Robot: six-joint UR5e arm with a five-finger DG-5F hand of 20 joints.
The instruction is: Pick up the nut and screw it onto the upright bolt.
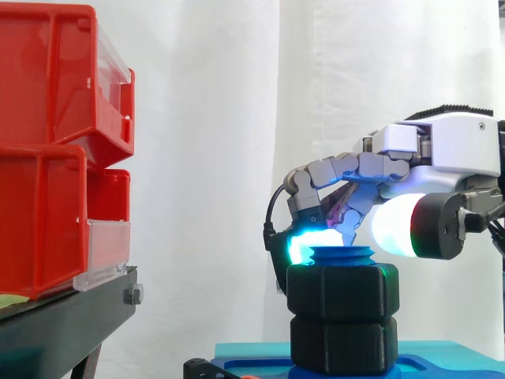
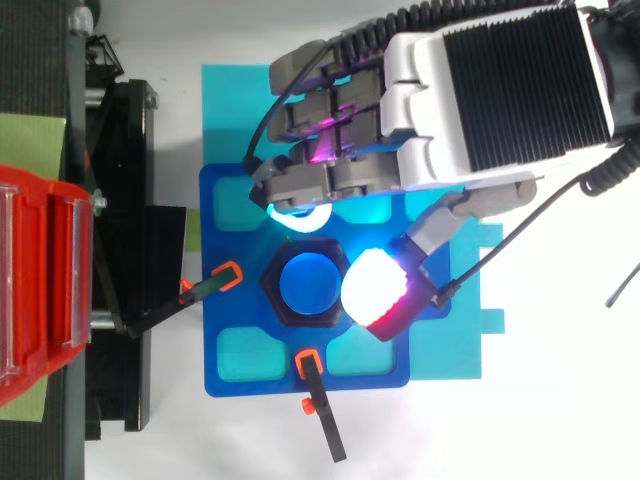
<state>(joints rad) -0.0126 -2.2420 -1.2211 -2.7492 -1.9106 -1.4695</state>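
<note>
Robot hand [image 1: 442, 150] sits low over nut [image 1: 342, 292], prob. placed for twisting; can't tell if it grips. Nut's threaded on upright bolt [image 2: 308, 283], thread tip showing above. Clamps [image 2: 228, 276] pin blue plate [image 2: 212, 380], likely so the bolt won't spin.

Straight above the nut [image 1: 342, 292] the way is free. The hand [image 2: 480, 100] crowds the nut's side away from the red bins [image 1: 55, 158]. Two orange-tipped clamps [image 2: 225, 277] point at the nut low down, and the bins stand well apart from it.
</note>
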